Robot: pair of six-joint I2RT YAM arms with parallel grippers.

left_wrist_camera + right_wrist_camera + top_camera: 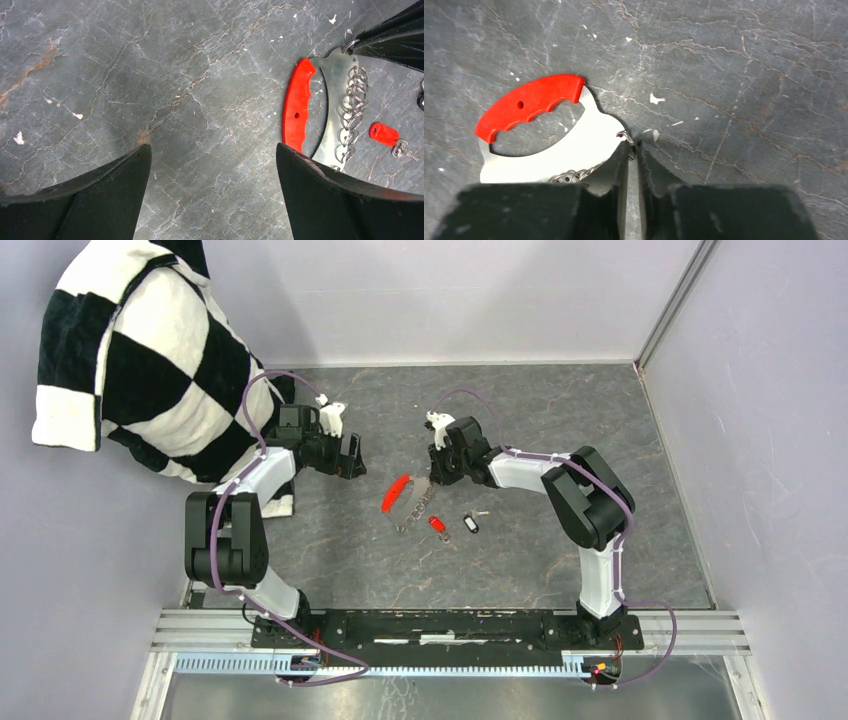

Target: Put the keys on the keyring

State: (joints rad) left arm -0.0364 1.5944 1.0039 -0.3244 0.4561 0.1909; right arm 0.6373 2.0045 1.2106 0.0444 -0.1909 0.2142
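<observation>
Right fingers (654, 175) nearly closed, apparently pinching keyring (589, 140); left fingers (115, 185) spread wide above table (200, 100).

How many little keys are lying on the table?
2: the red-headed key beside the keyring chain, and the black-headed key just right of it. None seems hidden.

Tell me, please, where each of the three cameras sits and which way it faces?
Top external: above and behind the bases, looking down on the table; both arms show whole, with the left gripper and right gripper.
Left wrist: on the left arm, facing down at the table; its open fingers frame the bottom.
Right wrist: on the right arm, facing down; its nearly shut fingers fill the bottom.
Shared: all three show the keyring; the left wrist view also catches the right gripper, top right.
</observation>
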